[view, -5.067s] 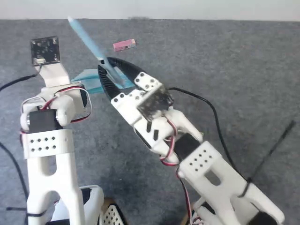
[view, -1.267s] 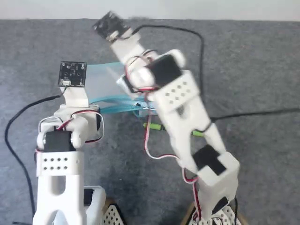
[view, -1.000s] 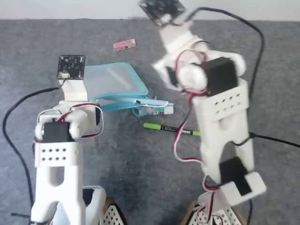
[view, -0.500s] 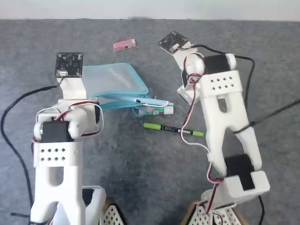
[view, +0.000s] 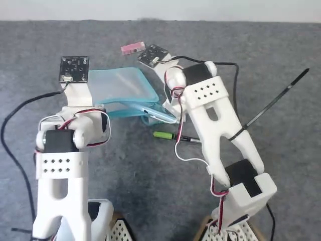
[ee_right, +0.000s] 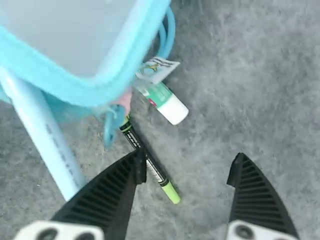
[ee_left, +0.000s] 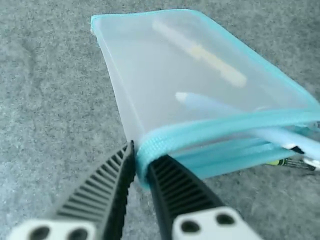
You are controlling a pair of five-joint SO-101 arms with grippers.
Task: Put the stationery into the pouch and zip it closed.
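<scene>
My left gripper point(ee_left: 136, 152) is clenched on the corner of the pouch's point(ee_left: 170, 70) zip edge. The pouch is held up at that corner, its mouth toward my bases. A blue pen point(ee_right: 45, 135) lies along that mouth, one end poking out on the right. My right gripper point(ee_right: 190, 167) hangs released above a marker point(view: 164, 135), which lies crosswise just beside the mouth, green end pointing left.

The pouch point(view: 120, 85) is frosted clear with turquoise edging, the pen point(ee_right: 47, 142) pale blue, the marker point(view: 164, 135) lime green with black. The eraser point(view: 132, 48) is pink, and the bench point(view: 261, 60) mottled grey.
</scene>
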